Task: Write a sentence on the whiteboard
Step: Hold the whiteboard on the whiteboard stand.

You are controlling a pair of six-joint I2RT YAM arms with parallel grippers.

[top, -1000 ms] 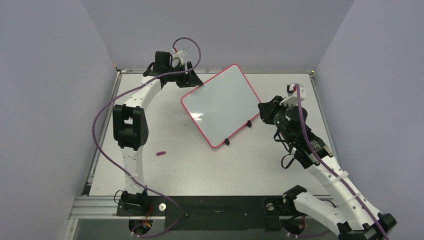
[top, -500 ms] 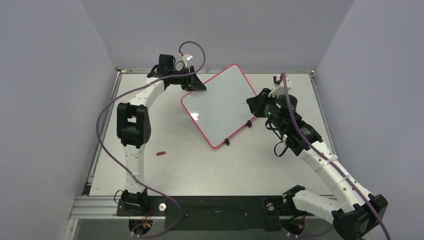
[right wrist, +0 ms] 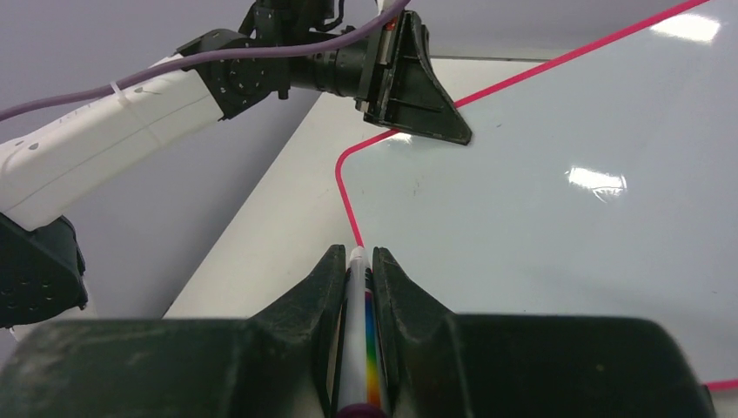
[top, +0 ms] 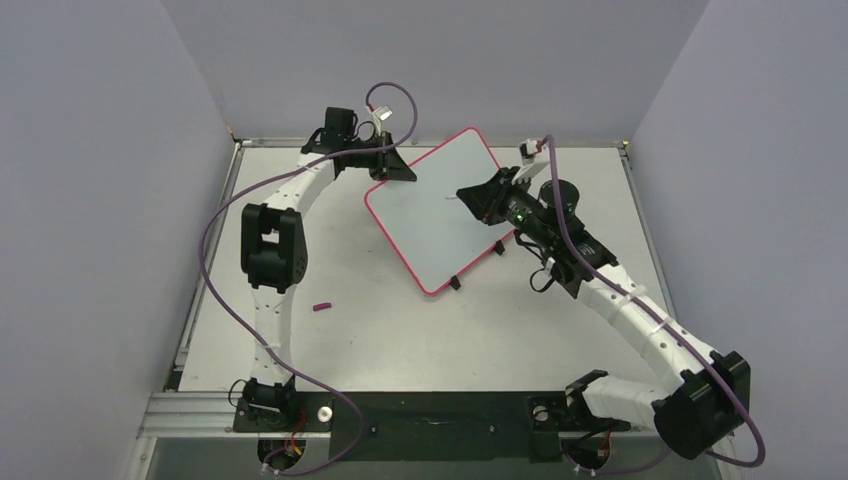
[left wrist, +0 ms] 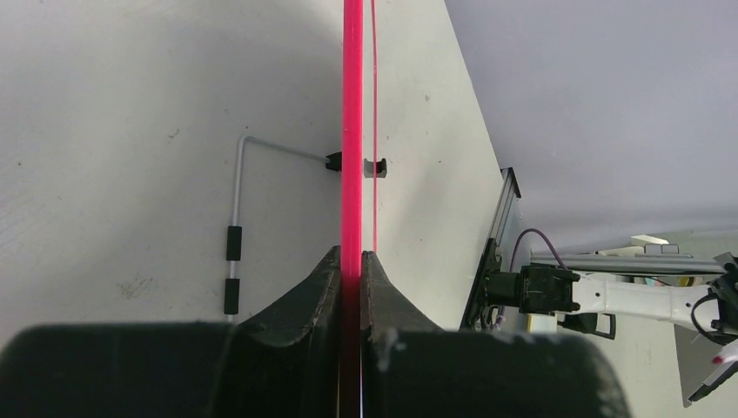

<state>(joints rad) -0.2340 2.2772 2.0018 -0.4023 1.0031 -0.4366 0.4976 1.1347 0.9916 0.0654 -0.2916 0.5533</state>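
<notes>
- Right pincer is clamped on a marker pen, one finger on either side of its barrel; from the top view this pincer hangs over the right half of the whiteboard.
- Marker pen has a white body with a rainbow stripe down it, and its tip points at the board close to the red rim. Whether the tip touches the surface cannot be told.
- Whiteboard lies toward the far middle of the desk, turned cornerwise to the desk's edges. It is a flat white rectangle with a thin red-pink rim and rounded corners, and its face is glossy, with bright patches of glare.
- Two small black clips sit on its near edge.
- Seen edge-on from the left wrist, the rim is a straight pink line, with a grey wire stand leg on the desk beside it.
- Left pincer is closed on that rim, a finger on each face, on the board's far-left edge just past a rounded corner.
</notes>
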